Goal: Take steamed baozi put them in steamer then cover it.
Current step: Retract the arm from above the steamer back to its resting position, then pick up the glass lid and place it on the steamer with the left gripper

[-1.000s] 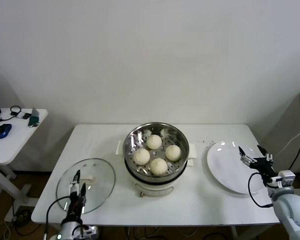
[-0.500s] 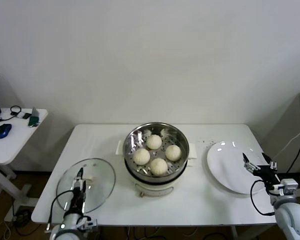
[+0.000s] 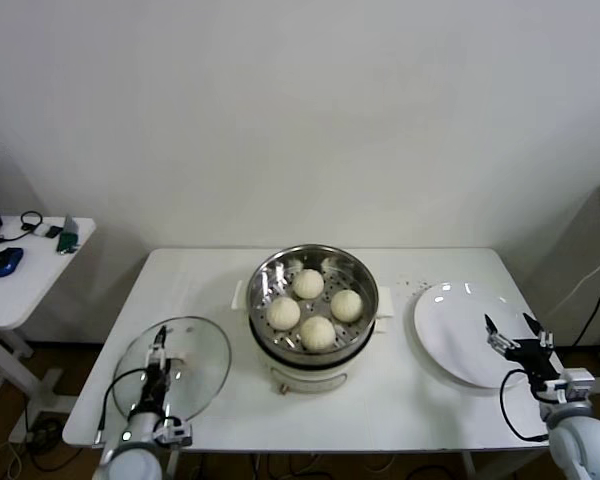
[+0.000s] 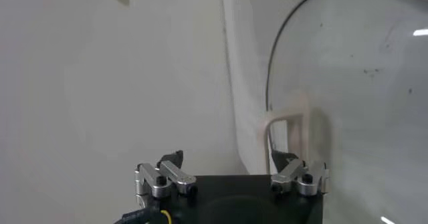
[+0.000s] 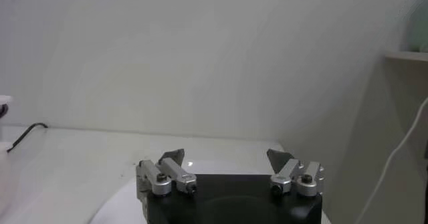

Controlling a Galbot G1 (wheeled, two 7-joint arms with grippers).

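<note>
Several cream-white steamed baozi lie on the perforated tray inside the steel steamer at the table's middle. The steamer stands uncovered. Its round clear glass lid lies flat on the table's near left part. My left gripper hovers over that lid, open and holding nothing. In the left wrist view the left gripper points at the glass lid, beside its pale handle. My right gripper is open and empty over the near right edge of the white plate; the right gripper shows spread jaws.
A small side table with a blue mouse stands to the left of the work table. A wall rises close behind. Bare tabletop runs along the front edge between steamer and plate.
The right gripper has drawn back toward the table's near right corner. The left gripper has shifted slightly right over the lid while its arm sank lower. Both stayed open.
</note>
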